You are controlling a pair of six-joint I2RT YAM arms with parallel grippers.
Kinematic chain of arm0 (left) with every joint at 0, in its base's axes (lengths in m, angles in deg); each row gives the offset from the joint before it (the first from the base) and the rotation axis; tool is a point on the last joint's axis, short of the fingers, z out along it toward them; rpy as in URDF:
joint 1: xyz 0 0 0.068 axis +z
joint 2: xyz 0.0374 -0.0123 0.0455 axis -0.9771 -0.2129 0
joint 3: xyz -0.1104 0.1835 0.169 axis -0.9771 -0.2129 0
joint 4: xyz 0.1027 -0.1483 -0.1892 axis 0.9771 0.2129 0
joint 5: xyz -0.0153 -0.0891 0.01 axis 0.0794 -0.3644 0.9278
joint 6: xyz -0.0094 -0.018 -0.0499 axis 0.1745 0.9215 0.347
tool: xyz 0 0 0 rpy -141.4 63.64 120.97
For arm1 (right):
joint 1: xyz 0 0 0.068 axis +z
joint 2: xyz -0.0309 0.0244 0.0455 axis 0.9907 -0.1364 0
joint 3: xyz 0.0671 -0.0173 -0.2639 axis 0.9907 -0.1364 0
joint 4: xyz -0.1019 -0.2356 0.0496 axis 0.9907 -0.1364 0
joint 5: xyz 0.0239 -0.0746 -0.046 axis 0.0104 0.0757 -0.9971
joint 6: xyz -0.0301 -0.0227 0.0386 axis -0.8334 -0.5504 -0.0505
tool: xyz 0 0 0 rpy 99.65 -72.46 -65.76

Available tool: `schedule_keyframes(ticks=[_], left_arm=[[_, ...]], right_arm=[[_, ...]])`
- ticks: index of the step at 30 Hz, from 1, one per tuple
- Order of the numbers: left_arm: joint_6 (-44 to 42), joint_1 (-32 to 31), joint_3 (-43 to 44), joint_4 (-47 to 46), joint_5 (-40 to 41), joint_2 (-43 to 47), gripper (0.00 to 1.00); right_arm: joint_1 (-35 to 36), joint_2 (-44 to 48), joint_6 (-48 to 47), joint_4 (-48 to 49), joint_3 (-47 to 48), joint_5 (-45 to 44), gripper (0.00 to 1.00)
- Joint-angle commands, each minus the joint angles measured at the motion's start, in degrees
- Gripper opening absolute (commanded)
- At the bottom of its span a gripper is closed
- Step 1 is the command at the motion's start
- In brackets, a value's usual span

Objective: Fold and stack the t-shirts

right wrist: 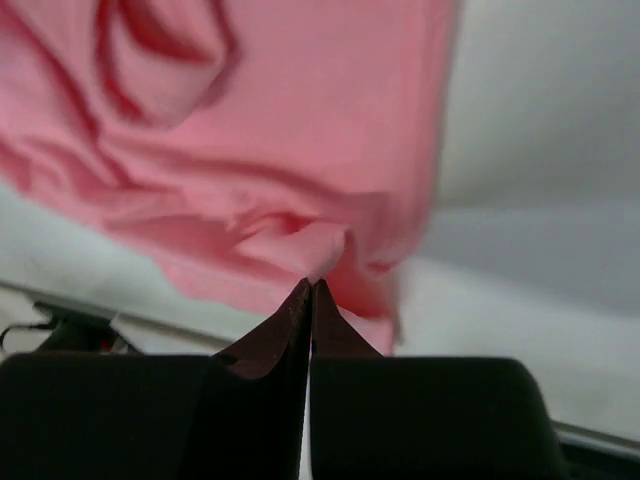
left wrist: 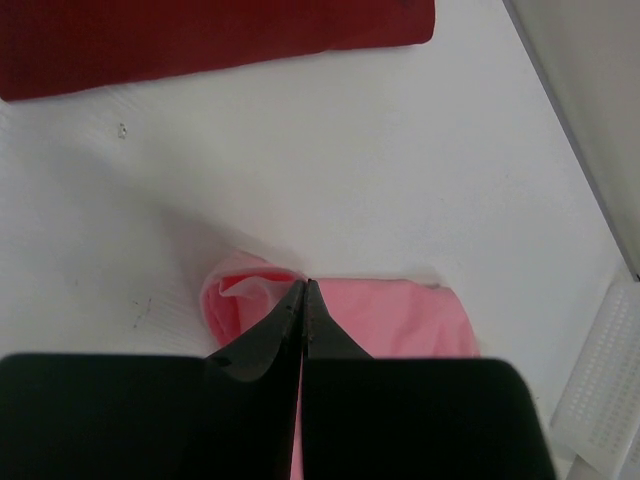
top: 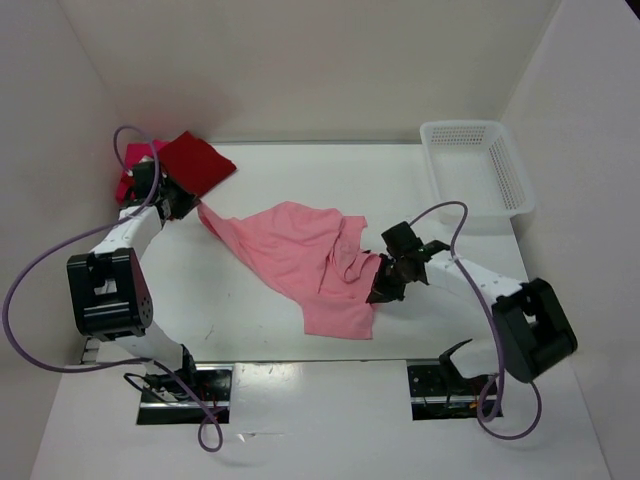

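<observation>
Salmon-pink shirt (top: 300, 255): lies open in the middle of the surface (top: 250, 345), stretched on a slant between the two arms, with its right side bunched into folds.
Why held so: each arm has one end, probably to pull the cloth taut and flat before folding.
Left end effector (left wrist: 303, 292): clenched, with a small curl of the pink shirt's far-left corner pinched between the fingertips.
Right end effector (right wrist: 310, 290): clenched on a gathered ridge of the same shirt at its near-right edge. The cloth there looks lifted off the surface.
Dark red shirt (top: 197, 162): folded flat at the back left corner, just beyond the left end effector and clear of it.
Magenta shirt (top: 128, 185): mostly hidden under the dark red one and the left arm.
Basket (top: 478, 135): back right, well apart from the shirts.
Stage: likely the last shirt, not yet folded.
</observation>
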Motion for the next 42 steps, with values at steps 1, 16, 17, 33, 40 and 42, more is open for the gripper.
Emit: schedule_keyframes(ticks=[1,16,17,33,40,42], left_arm=[[-2.5,-0.8,3.0,-1.2,0.7,-1.7,0.00],[-4.2,-3.2,-2.5,-0.6,2.3,1.9,0.00],[-4.2,-3.2,-2.5,-0.6,2.3,2.7,0.00],[-4.8,-3.2,-6.3,-0.6,-0.5,5.2,0.00],[-4.2,-3.7,-8.0,-1.7,-1.1,5.2,0.00],[-4.2,-3.7,-8.0,-1.7,-1.1,5.2,0.00]], right_arm=[[-1.9,-2.7,-2.9,7.2,3.1,-7.5,0.00],[-7.0,3.8,-2.5,7.2,6.4,-10.1,0.58],[-7.0,6.9,-0.7,6.2,4.8,-10.9,0.59],[-1.4,19.3,14.1,6.3,-17.3,-10.7,0.43],[-0.8,13.9,14.1,11.5,-19.0,-10.2,0.42],[-0.8,11.6,14.1,13.4,-19.0,-10.2,0.37]])
